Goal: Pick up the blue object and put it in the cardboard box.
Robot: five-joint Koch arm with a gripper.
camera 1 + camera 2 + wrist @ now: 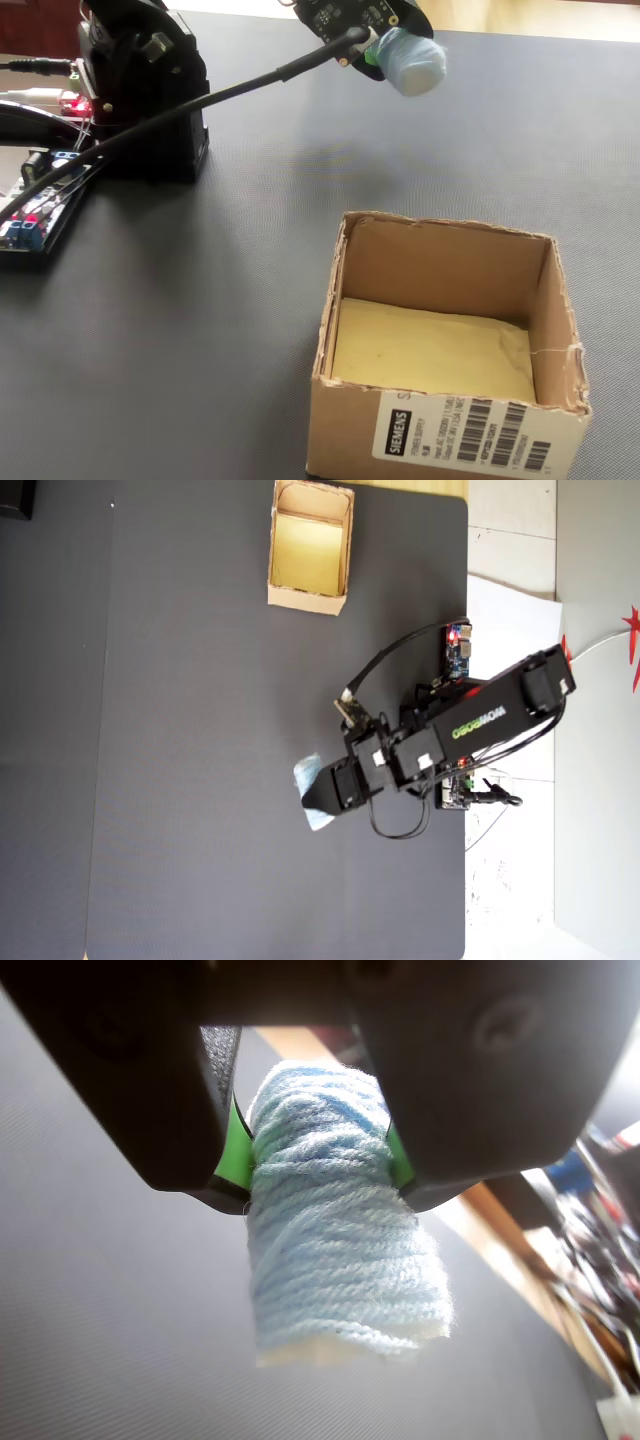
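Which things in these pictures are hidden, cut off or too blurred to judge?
- Wrist view: the cardboard box is out of frame; the clutter at the right edge is blurred.
- Overhead view: the arm covers most of the blue object; only its ends show.
- Fixed view: the top edge cuts off the gripper, and the bottom edge cuts the box's front wall.

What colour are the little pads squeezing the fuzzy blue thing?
Bright green pads pinch the blue object; the wrist view shows them best.
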